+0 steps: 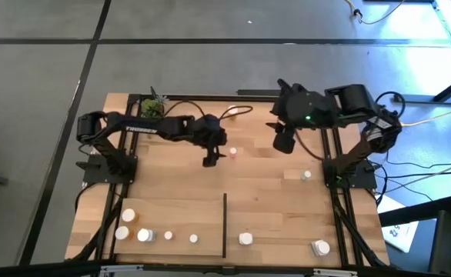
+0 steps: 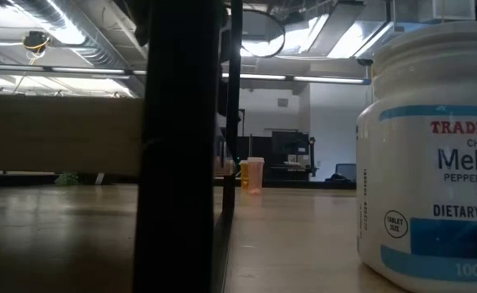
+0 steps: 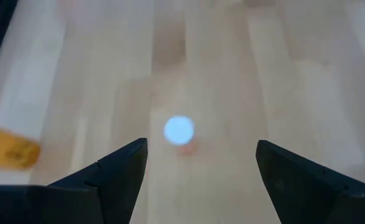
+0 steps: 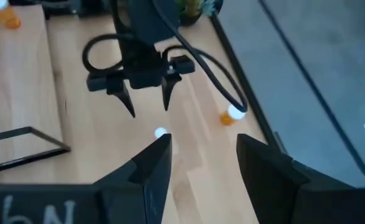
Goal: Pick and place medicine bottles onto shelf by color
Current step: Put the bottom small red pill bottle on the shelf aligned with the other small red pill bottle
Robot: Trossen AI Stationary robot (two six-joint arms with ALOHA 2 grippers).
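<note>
Midway through a colour sort, the left hand [image 1: 212,159] hangs open and empty over the middle of the desk [image 1: 264,192], directly above a small orange bottle [image 1: 232,151] standing upright on the wood. Judging by the layout, much is done: on one side of the black divider strip [image 1: 225,223] a cluster of bottles [image 1: 145,231] stands grouped, on the other a white bottle [image 1: 245,238] and, further from the strip, a second white bottle [image 1: 321,248]. Still unsorted appear the targeted bottle, one standing upright nearby, and a white bottle [image 1: 305,175] beside the right arm's base. The right hand [image 1: 284,141] waits just beyond, its fingers parted, holding nothing.
</note>
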